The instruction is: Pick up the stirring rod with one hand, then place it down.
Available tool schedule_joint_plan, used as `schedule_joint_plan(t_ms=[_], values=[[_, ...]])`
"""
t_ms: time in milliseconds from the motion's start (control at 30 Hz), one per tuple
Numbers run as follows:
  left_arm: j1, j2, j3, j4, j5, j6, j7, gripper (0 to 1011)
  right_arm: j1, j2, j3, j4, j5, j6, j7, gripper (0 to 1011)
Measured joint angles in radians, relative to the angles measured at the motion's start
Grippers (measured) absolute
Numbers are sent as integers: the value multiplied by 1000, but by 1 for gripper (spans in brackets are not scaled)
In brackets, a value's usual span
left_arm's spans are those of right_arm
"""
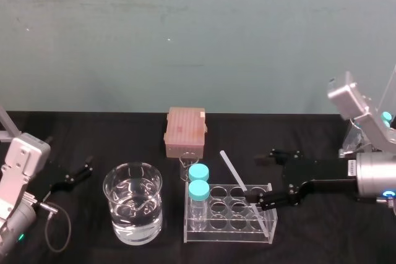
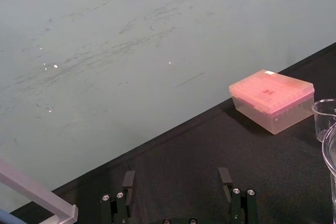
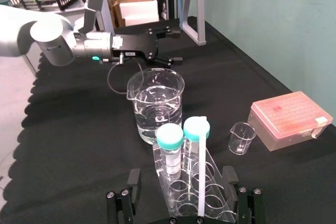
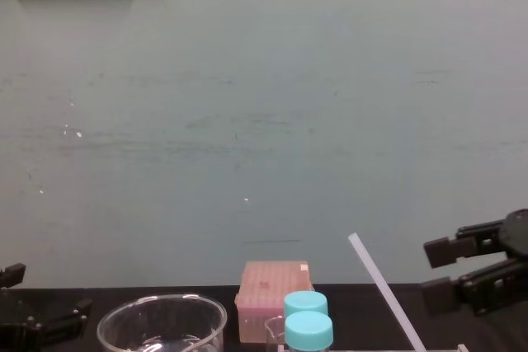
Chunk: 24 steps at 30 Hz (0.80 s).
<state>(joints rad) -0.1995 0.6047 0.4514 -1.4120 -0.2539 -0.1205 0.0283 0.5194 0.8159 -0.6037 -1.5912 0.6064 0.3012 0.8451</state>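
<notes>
Hovering at the rack's right end, the right gripper (image 1: 260, 179) has its fingers spread with the stirring rod (image 1: 232, 168) just ahead of them, not pinched. The left gripper (image 1: 77, 175), likewise spread, sits parked far left.

Risks, as I judge them: the water-filled beaker (image 1: 117, 208) stands near the light clear rack (image 1: 229, 236), so a sideways tug could shove the rack toward it or topple the two blue-capped bottles (image 1: 198, 190). The thin, smooth rod, leaning tilted in the rack, may slip or swivel in a loose pinch.

A teal wall (image 1: 198, 41) backs the black surface (image 1: 124, 131), which also carries a pink box (image 1: 185, 129) and, near it, a small beaker (image 3: 241, 137).
</notes>
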Motion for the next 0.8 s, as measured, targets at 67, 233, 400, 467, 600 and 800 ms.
schedule_joint_plan(t_ms=[67,233,400,467,600,800], values=[[0,0,0,0,0,0,0,1005,13,-6,-12,10,-9,-1,1,1003],[0,0,0,0,0,0,0,1005,46,-28,-42,39,-26,-6,4,1003],[0,0,0,0,0,0,0,1005,74,-54,-71,74,-34,-7,5,1003],[0,0,0,0,0,0,0,1005,83,-66,-82,87,-38,-9,5,1003],[0,0,0,0,0,0,0,1005,96,-84,-95,107,-42,-12,1,1003],[0,0,0,0,0,0,0,1005,110,-105,-108,131,-50,-12,-18,1003]])
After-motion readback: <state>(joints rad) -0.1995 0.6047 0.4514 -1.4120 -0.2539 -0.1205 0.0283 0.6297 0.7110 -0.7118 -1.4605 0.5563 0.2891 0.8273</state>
